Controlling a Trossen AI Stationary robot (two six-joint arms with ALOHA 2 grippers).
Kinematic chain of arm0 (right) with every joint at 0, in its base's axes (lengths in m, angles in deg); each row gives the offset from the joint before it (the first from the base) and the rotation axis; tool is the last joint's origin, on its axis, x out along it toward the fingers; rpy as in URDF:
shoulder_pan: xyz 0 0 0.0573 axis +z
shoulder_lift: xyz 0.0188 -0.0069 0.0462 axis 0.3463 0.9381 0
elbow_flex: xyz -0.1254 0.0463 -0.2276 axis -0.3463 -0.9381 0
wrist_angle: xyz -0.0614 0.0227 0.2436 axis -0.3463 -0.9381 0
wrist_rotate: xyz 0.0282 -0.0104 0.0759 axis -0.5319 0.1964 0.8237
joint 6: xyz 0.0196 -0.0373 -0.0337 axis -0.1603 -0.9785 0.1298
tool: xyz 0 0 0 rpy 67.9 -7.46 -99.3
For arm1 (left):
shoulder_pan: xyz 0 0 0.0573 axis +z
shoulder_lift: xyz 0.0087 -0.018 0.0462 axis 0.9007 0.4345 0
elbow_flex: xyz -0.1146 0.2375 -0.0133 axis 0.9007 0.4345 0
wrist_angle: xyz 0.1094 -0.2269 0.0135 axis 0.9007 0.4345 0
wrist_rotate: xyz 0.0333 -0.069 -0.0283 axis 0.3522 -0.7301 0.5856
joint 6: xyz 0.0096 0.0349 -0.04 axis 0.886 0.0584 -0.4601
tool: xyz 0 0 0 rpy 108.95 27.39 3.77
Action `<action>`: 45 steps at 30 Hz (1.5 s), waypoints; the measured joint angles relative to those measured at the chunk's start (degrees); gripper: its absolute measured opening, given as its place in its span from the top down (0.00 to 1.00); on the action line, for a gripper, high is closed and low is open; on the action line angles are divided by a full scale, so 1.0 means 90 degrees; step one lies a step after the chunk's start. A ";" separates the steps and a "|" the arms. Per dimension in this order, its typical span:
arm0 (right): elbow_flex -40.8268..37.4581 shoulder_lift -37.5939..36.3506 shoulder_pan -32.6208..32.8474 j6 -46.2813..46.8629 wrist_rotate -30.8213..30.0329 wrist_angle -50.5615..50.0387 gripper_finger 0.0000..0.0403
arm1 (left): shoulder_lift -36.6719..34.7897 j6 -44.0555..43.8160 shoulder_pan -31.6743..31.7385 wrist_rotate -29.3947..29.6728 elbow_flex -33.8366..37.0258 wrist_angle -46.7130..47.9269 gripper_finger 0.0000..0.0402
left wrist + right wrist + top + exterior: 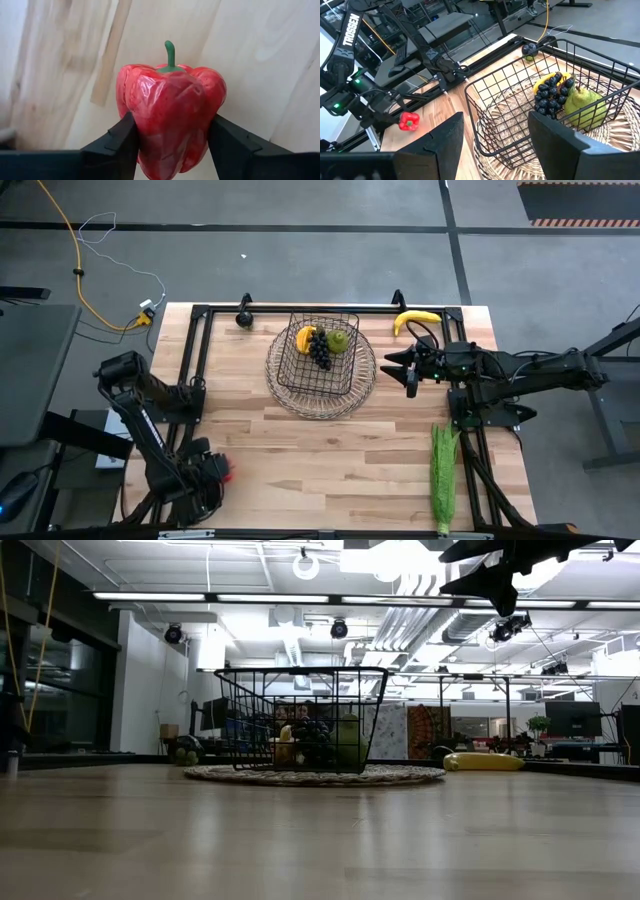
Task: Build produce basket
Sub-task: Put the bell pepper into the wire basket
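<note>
Your left pincer point(172, 145) is clamped on the red pepper point(170, 117), one dark finger point(117, 142) pressed to each side of it and the green stem pointing away from the wrist. In the high view you find that pincer point(215, 472) at the near left corner of the wooden surface point(330, 465), with the pepper point(229, 471) showing as a small red spot at its tip; from the right wrist it shows well clear of the basket.

Your right pincer point(393, 364) hangs just beside the basket's right edge, its fingers point(440, 137) spread apart and holding nothing, pointed toward the basket.

The wire-mesh basket point(285, 350) sits at the far middle of the surface on a round woven mat. Inside it lie a yellow-orange fruit point(304, 338), a dark grape bunch point(319, 348) and a green pear point(339, 340), bunched together toward the far side.

A yellow banana point(415, 319) lies on the surface near the far right corner, apart from the basket and just beyond your right arm. The green corn ear point(443, 475) lies lengthwise along the right edge, near the front.
</note>
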 joint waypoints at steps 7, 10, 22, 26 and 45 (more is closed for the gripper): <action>0.0000 0.0000 -0.0001 0.0001 0.0002 0.0000 0.47 | -0.0726 0.1124 0.0354 0.0566 -0.0004 0.0032 0.55; 0.0000 -0.0001 0.0000 0.0001 0.0002 0.0000 0.47 | -0.1394 0.1706 0.0662 0.1136 -0.0011 0.0031 0.55; 0.0000 0.0000 -0.0001 -0.0285 0.0002 0.0002 0.47 | -0.4302 0.5470 0.3712 0.3750 -0.0029 -0.1834 0.49; 0.0002 0.0000 -0.0001 -0.0424 0.0002 0.0005 0.47 | -0.4645 0.7202 0.5016 0.2519 -0.0029 -0.3218 0.49; 0.0000 0.0000 0.0002 -0.0650 0.0005 0.0044 0.47 | -0.3072 0.6368 0.7828 -0.2049 0.2123 -0.9542 0.49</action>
